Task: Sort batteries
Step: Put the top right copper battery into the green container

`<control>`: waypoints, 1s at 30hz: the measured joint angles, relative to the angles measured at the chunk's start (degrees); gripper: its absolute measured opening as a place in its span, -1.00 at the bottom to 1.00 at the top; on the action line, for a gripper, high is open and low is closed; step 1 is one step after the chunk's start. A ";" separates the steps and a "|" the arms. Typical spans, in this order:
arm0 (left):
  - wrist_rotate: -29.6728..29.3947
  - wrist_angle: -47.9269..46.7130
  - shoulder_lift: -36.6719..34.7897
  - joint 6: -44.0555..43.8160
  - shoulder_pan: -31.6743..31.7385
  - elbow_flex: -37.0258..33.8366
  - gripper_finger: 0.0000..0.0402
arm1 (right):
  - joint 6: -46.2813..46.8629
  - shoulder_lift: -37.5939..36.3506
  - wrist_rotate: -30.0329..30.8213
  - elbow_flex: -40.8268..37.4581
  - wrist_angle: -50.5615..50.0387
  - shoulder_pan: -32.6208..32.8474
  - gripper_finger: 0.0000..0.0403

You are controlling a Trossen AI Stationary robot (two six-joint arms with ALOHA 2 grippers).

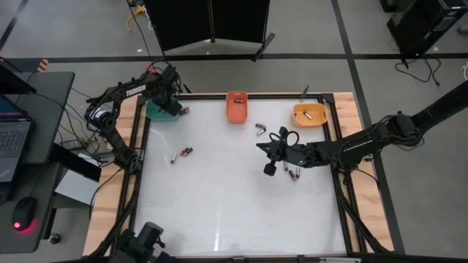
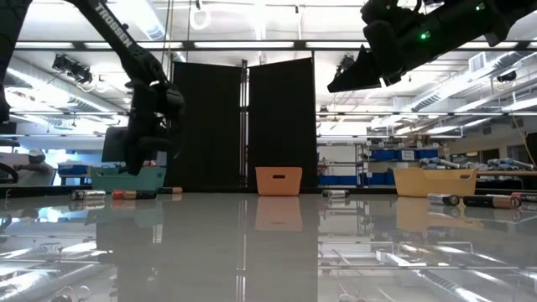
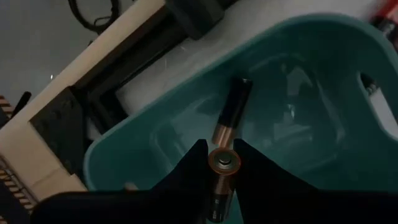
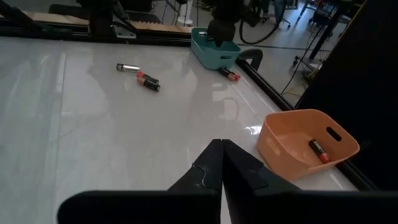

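Note:
My left gripper point(image 3: 219, 149) hangs over the teal bin point(image 3: 298, 81) at the table's far left corner point(image 1: 159, 111), shut on a copper-and-black battery point(image 3: 222, 169). Another battery point(image 3: 234, 107) lies flat on the bin's floor. My right gripper point(image 4: 222, 144) is shut and empty, raised above the table right of centre point(image 1: 270, 169). Loose batteries lie on the table: two at the left point(image 1: 180, 154), one beside the teal bin point(image 1: 184, 109), two near the orange bin point(image 1: 259, 128), and some by my right gripper point(image 1: 293, 174). My left gripper pinches the battery between its two fingers point(image 3: 186, 171), near the end with the round terminal point(image 3: 224, 162). The fingers point down into the teal bin from above. The battery is lifted clear of the bin's floor, with its terminal end toward the camera.
The orange bin point(image 1: 236, 107) at the far edge holds one battery point(image 4: 318, 150). The yellow bin point(image 1: 309, 115) at the far right also holds some. A wooden frame with dark rails point(image 1: 338, 139) borders the white table. A laptop and mouse sit off the table's left.

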 joint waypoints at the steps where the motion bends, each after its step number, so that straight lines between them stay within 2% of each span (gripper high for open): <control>1: 0.01 1.07 0.01 -0.10 0.13 -0.60 -0.72 | 0.00 0.00 0.00 0.00 0.00 0.00 -0.93; 6: -0.02 3.24 0.01 -0.67 0.48 -3.66 -0.72 | 0.01 0.00 -0.01 0.00 0.03 0.00 -0.95; 17: -0.17 5.10 0.01 -3.26 0.14 -3.79 -0.72 | -0.07 0.00 -0.02 0.00 0.55 0.00 -0.94; 23: -0.09 5.06 0.01 -3.20 -0.63 -3.80 -0.57 | -0.11 0.00 -0.02 0.00 0.54 0.00 -0.94; 30: -0.44 5.15 0.01 -3.26 -0.59 -3.81 -0.53 | -0.20 0.00 -0.02 0.00 0.55 0.00 -0.93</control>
